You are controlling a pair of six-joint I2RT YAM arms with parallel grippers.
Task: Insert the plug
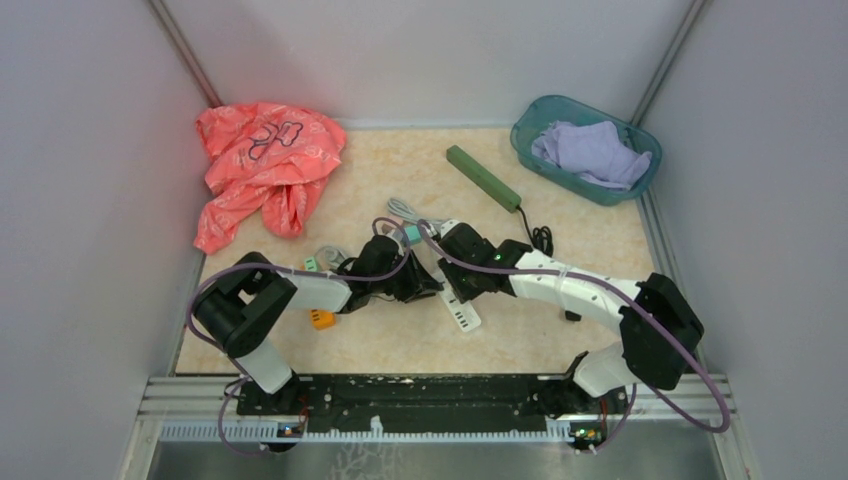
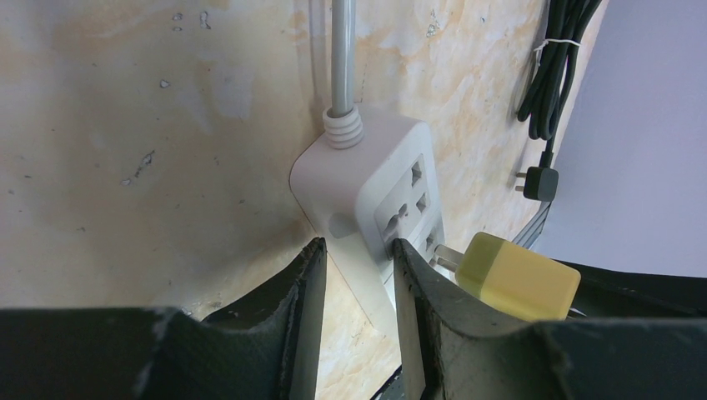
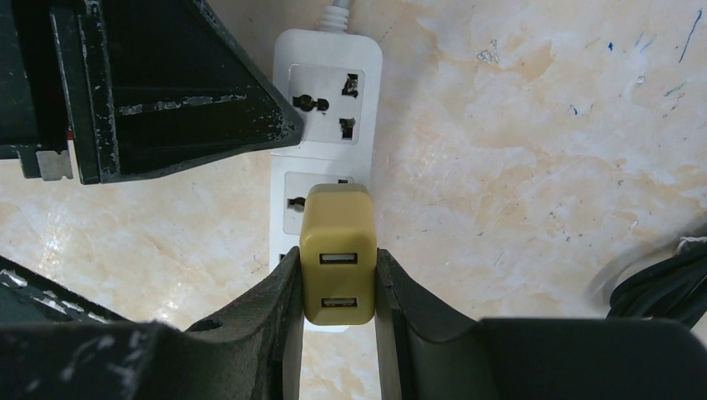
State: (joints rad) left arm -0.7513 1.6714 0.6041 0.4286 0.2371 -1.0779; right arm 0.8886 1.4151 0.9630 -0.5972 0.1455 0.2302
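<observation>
Centre of counter (image 1: 400,345) crowded. Left hand (image 2: 354,283) part open at power strip (image 3: 329,92) edge near cord end; in right wrist view its bulk blocked strip's left side. Plug (image 3: 338,267), pinched in right hand (image 3: 338,292), covered middle socket; end socket stood uncovered. Right of strip: bare counter, free passage up to black cable (image 3: 667,279). Green strip (image 1: 483,178), teal basket (image 1: 585,148) and pink cloth (image 1: 262,165) lay toward far edge, well apart. Orange item (image 1: 322,319) lay front-left.
</observation>
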